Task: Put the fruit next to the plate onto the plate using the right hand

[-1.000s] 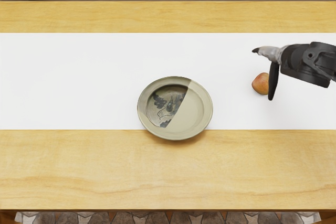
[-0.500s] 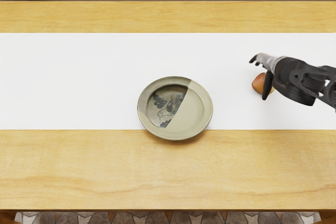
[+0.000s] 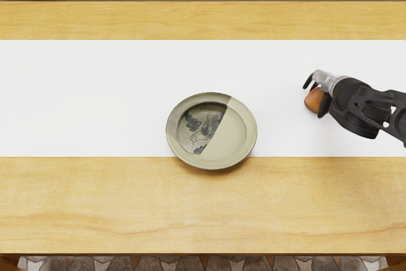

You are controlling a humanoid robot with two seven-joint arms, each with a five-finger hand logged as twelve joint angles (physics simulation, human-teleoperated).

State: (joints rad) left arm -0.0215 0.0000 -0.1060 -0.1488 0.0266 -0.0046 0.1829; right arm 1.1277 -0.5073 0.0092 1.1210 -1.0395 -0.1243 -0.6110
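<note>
Right hand (image 3: 321, 88) closed over the fruit (image 3: 312, 100), fruit on the white runner (image 3: 95, 93), well right of the plate (image 3: 248, 132).

Fingers (image 3: 307, 80) curl down around the fruit from above and the far side; only its left, orange-red face shows. It looks seated on the cloth, not lifted; how firm the grip is can't be read from here. Handling, my read: small, light, rounded and smooth-skinned, so it will roll or squirt out of a pinch. Firm enough for moderate squeeze, but it bruises, so no crushing. Best hold is a cage grasp across the widest part, thumb opposing the fingers, contact below the equator. Plate is shallow with a low rim: set the fruit down in the centre, don't drop it. Left arm not visible.
</note>
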